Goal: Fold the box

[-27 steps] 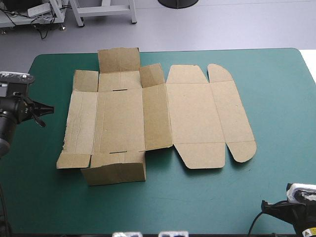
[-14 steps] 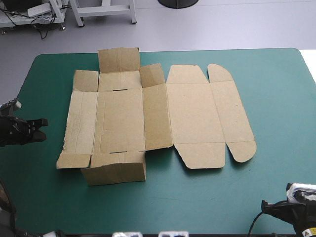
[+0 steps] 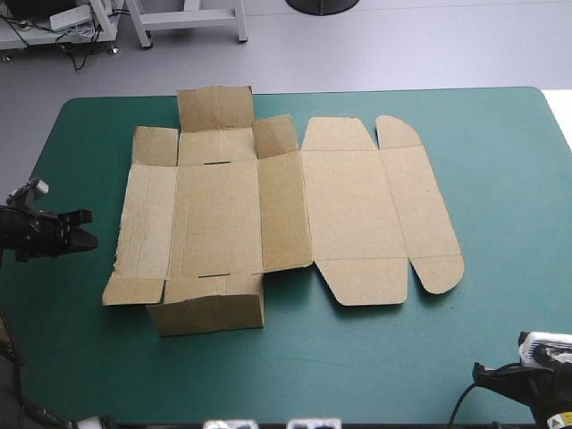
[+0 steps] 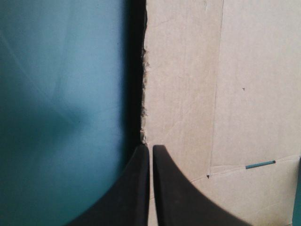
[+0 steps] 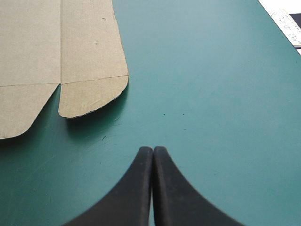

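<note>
While the high view takes in the whole box (image 3: 286,214), each wrist view shows only a piece of it. From above, the brown sheet lies spread on the table (image 3: 500,179), left of the middle, with its rounded lid flaps toward the right. The end flaps of its left part, one far (image 3: 214,109) and one near (image 3: 210,313), seem bent up rather than flat.

The left gripper (image 3: 82,231) sits low over the cover by the table's left edge. It points at the box's left side and stands apart from it. Its wrist view gives what the high view cannot: the two black fingers (image 4: 136,188) all but meet, with only a thin slit between them and nothing held. Just ahead of their tips runs the box's ragged left edge (image 4: 145,84), and a narrow slot (image 4: 260,164) in the board shows teal-green through it.

The right gripper (image 5: 153,149) is closed to a point over bare cover. One rounded corner flap (image 5: 94,94) lies ahead of it and off to one side, well apart. The high view shows only that arm's wrist, at the near right corner.

Bare cover is wide to the right of the box and along the near side. On the left there is only a strip between gripper and board. The far flap reaches almost to the table's far edge.
</note>
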Available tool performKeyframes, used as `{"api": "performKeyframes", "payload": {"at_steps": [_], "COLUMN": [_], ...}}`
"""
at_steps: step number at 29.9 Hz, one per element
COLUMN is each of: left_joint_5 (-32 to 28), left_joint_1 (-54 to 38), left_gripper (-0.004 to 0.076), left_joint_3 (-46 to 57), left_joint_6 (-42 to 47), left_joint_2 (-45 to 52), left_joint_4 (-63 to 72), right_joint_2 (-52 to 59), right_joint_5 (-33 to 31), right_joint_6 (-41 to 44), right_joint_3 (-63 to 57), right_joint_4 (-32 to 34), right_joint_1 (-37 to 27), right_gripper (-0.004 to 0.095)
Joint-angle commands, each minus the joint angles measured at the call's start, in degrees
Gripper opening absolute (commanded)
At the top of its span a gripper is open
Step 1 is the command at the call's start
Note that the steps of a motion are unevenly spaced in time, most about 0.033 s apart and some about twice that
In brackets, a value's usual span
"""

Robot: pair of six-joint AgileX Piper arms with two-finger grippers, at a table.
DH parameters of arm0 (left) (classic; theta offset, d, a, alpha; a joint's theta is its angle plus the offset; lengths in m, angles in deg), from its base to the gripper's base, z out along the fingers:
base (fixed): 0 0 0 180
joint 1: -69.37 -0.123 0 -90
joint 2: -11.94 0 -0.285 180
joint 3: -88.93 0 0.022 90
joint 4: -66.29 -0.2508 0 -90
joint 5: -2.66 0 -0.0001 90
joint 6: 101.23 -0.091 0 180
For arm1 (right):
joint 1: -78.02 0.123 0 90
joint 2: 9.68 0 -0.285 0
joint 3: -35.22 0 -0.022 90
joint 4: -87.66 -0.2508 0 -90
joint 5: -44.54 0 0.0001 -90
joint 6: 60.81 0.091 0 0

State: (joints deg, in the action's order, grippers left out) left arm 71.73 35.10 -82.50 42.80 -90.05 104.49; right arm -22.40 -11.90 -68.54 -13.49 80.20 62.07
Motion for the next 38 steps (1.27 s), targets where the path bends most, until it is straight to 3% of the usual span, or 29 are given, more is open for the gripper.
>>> {"api": "performKeyframes", "payload": {"at_steps": [1, 3, 7, 10, 38], "left_joint_5": [4.5, 5.2, 5.2, 5.2, 5.2], "left_joint_1": [0.0, 0.3, 2.4, 3.6, 7.2], "left_gripper": [0.0057, 0.0127, 0.0346, 0.042, 0.0421], "left_joint_3": [-1.6, -1.6, -1.6, -1.6, -1.5], "left_joint_6": [-1.1, -1.1, -1.1, -1.1, 3.1], "left_joint_2": [1.5, 0.5, -1.0, -2.0, -9.2], "left_joint_4": [1.7, 1.9, -0.2, 0.1, 4.7], "right_joint_2": [-0.9, -0.9, -0.9, -0.9, -1.0], "right_joint_5": [3.8, 3.8, 3.8, 3.8, 3.9], "right_joint_6": [-0.2, -0.2, -0.2, -0.2, 0.2], "right_joint_3": [1.3, 1.3, 1.3, 1.3, 1.3], "right_joint_4": [-0.2, -0.2, -0.2, -0.2, 0.2], "right_joint_1": [0.2, 0.2, 0.2, 0.2, 0.2], "right_gripper": [-0.0013, -0.0013, -0.0013, -0.0013, -0.0013]}}
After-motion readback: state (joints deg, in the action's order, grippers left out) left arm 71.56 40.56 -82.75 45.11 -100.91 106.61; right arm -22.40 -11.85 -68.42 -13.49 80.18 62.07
